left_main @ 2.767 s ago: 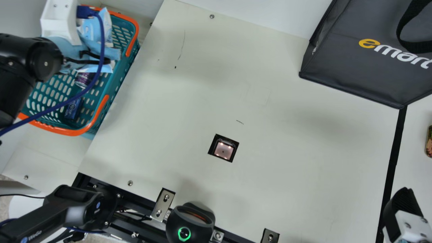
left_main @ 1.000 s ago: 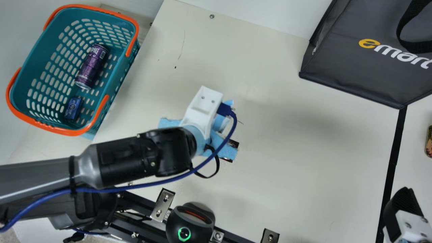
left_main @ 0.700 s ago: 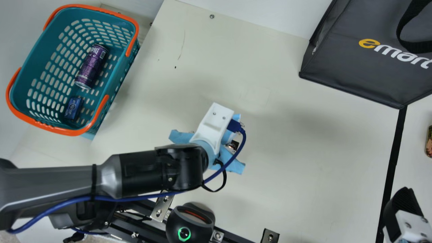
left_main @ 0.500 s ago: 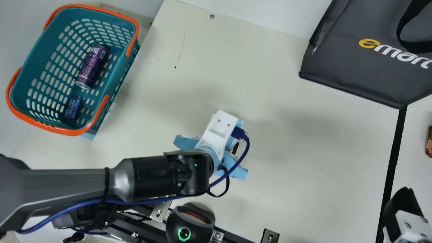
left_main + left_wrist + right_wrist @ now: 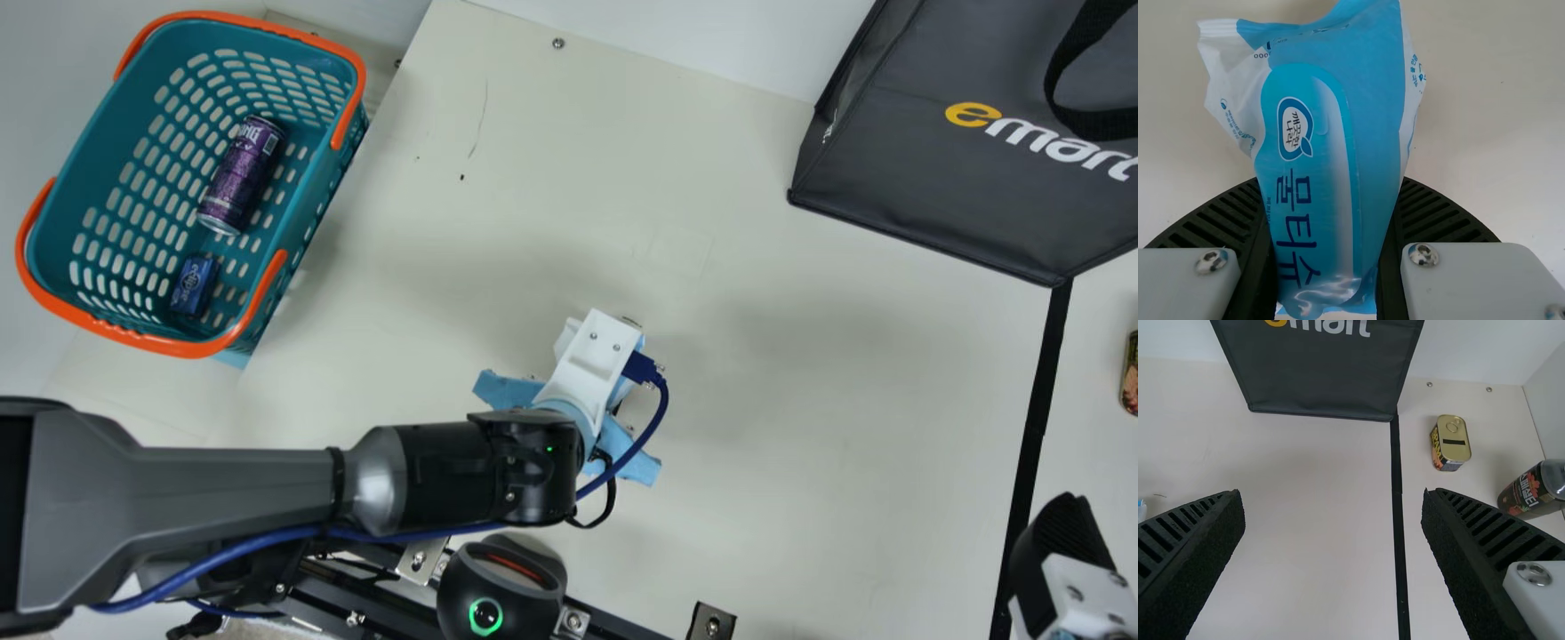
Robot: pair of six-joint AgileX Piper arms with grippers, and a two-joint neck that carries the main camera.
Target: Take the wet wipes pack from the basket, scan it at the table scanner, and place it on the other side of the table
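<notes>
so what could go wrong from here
The scan could fail: the wipes pack has creased, crumpled film, which might distort a barcode.

It might slip on the way across, since it is soft and held only by the squeeze of the left end effector.

Setting it down could knock the tin or dark bottle past the black strip.

In the main view, the ten o'clock basket is slotted teal trimmed orange, its can purple, the two o'clock bag charcoal lettered yellow and white, the worktop cream, the wet wipes pack blue and white.
</notes>
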